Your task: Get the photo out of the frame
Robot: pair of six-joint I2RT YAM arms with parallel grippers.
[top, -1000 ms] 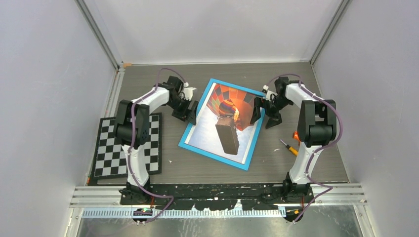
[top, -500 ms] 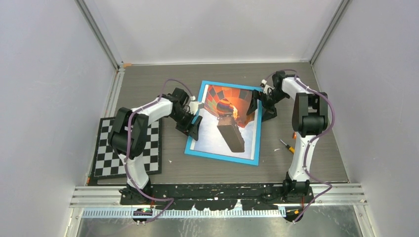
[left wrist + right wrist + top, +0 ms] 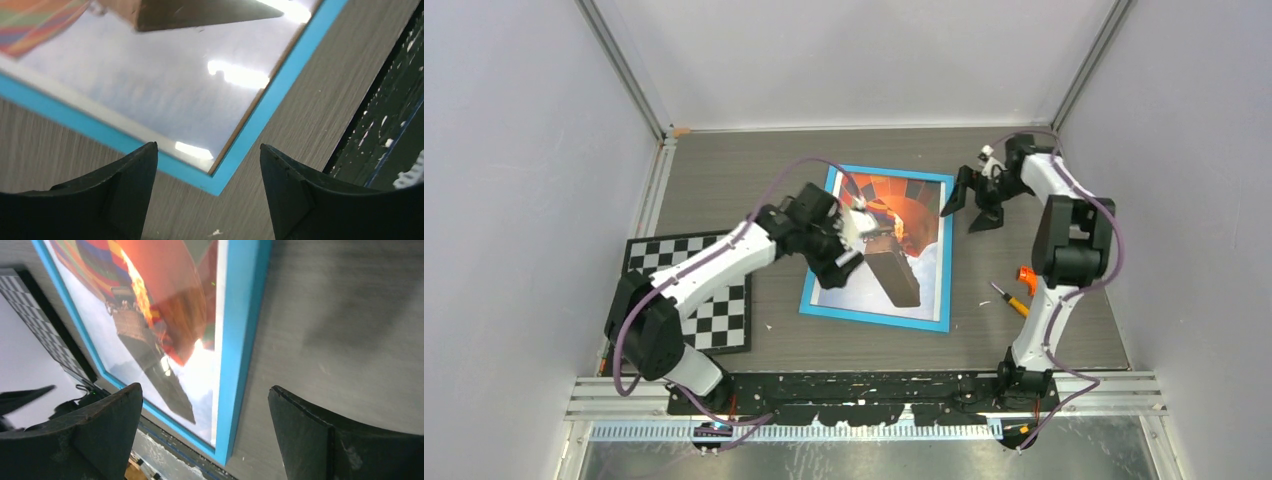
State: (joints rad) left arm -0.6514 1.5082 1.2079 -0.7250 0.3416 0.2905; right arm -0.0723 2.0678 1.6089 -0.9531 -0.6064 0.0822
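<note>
Grey wood-grain surface (image 3: 724, 180) between pale walls, with both pincers released around a framed balloon print.
The rectangular picture frame with a thin bright-blue border (image 3: 874, 319) lies flat and face up between the two pincers, the orange-red hot-air balloon photo (image 3: 902, 212) inside it. The left pincer (image 3: 207, 152) hangs over the frame's left side, fingers apart, a blue corner showing in the gap. The right pincer (image 3: 969, 208), spread wide and holding nothing, is beside the frame's far right corner.

Bright overhead light, white glare on frame (image 3: 272, 95) glass, wrist views slightly blurred
</note>
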